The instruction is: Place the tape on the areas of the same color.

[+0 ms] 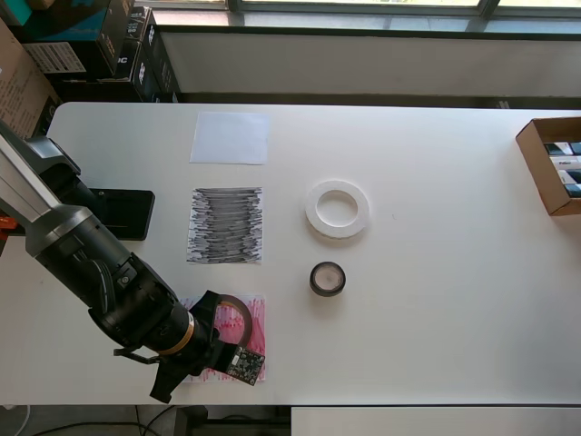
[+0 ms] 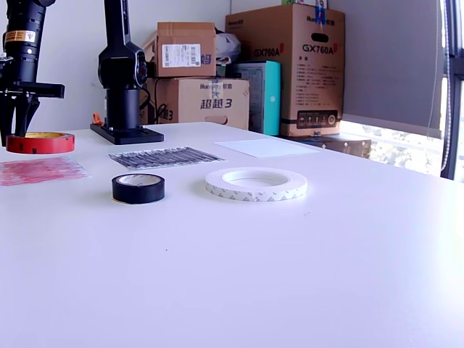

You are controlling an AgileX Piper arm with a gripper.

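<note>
My gripper [image 1: 218,320] is shut on the dark red-brown tape roll [image 1: 238,311] and holds it a little above the scribbled red sheet [image 1: 256,318]. In the exterior view the gripper [image 2: 17,129] hangs at the far left with the red roll [image 2: 40,143] above the red sheet [image 2: 40,171]. The white tape ring [image 1: 338,208] [image 2: 255,184] and the smaller black roll [image 1: 328,278] [image 2: 138,188] lie on the bare table. The scribbled black sheet [image 1: 225,225] [image 2: 165,156] and the plain white sheet [image 1: 231,137] [image 2: 264,147] carry nothing.
A black arm base [image 1: 118,213] [image 2: 125,109] stands on the table by the black sheet. An open cardboard box [image 1: 547,163] sits at the overhead view's right edge. Cardboard boxes [image 2: 286,69] are stacked behind the table.
</note>
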